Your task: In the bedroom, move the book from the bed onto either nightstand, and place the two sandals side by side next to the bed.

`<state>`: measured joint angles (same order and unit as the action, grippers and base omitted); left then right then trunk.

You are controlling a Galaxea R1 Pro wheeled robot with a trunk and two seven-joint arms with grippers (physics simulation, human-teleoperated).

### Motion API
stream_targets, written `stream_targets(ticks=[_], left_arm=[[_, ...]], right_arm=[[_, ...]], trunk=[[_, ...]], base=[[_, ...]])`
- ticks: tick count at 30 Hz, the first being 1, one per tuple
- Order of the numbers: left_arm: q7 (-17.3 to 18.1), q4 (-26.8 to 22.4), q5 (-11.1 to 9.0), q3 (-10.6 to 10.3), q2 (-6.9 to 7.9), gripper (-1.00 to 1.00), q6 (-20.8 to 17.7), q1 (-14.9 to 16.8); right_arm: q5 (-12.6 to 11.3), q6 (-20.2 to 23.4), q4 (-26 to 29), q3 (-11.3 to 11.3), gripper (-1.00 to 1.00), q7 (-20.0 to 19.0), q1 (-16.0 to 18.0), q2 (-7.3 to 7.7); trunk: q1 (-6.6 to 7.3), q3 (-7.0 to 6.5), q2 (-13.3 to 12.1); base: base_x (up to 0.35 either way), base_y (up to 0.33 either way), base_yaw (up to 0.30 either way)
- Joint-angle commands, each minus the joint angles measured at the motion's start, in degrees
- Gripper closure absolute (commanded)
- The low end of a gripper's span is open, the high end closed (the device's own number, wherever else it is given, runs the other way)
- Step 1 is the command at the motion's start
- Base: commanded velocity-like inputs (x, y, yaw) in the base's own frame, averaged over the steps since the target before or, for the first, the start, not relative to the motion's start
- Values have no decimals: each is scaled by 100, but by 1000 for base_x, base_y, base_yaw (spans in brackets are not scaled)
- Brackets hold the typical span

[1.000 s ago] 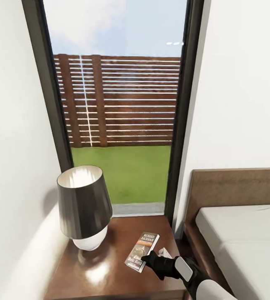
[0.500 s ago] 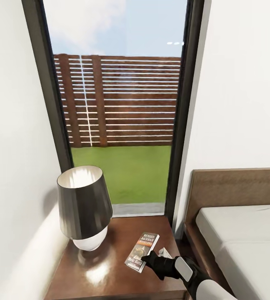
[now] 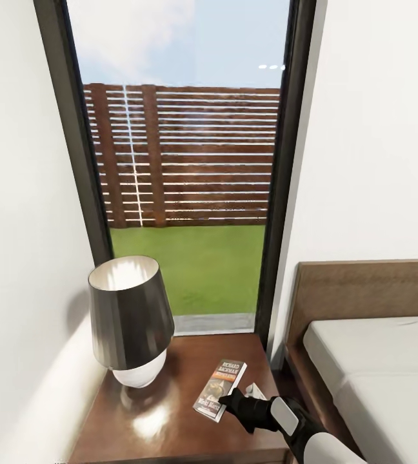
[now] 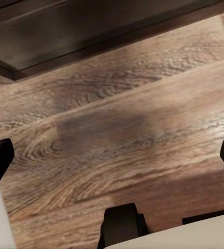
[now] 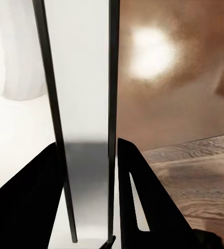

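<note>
A: What has changed over the last second?

B: Almost nothing is seen to have moved. The right end effector [image 3: 233,401] is kept clenched on the book [image 3: 220,388] at its near edge, and the book is held in the same place, resting on or just above the nightstand [image 3: 170,419]. In the right wrist view the book's edge [image 5: 86,129] is seen pinched between the two black fingers [image 5: 138,192]. The transfer is judged nearly done; release is what remains.

A: And the left end effector [image 4: 112,161]?

B: It is held spread open over the wood-plank floor [image 4: 117,119], with nothing gripped.

A: Materials, outward from the right end effector?

B: A thin, flat paperback; a glossy dark wooden top; beyond it, a lamp [image 3: 131,319] with a dark tapered shade. Beside the end effector, the bed [image 3: 364,361], with its smooth pale mattress, is seen.
</note>
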<state>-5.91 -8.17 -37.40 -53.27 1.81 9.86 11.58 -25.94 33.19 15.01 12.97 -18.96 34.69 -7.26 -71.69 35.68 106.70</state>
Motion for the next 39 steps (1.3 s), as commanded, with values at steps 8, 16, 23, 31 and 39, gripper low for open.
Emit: stream_targets(ticks=[8, 16, 23, 31, 39], left_arm=[[-33, -10, -30, -51, 4, -100, 2, 2], [-33, -10, -29, -52, 4, -100, 3, 2], [-33, -10, -30, -52, 4, -100, 3, 2], [-33, -10, -30, -52, 4, -100, 0, 2], [-33, -9, -30, -52, 4, -100, -1, 2]], right_arm=[[-16, 39, 10, 39, 100, 80, 2, -3], [-27, 40, 11, 40, 100, 181, 3, -3], [-32, 40, 11, 44, 100, 199, 3, -3], [-38, 39, 11, 47, 100, 216, 3, -3], [-44, 42, 11, 54, 100, 242, 7, 3]], trunk=[[-132, 114, 245], [-132, 114, 245], [-132, 114, 245], [-241, 204, 445], [-241, 204, 445]], base=[[0, 0, 0], [0, 0, 0], [0, 0, 0], [0, 0, 0], [0, 0, 0]])
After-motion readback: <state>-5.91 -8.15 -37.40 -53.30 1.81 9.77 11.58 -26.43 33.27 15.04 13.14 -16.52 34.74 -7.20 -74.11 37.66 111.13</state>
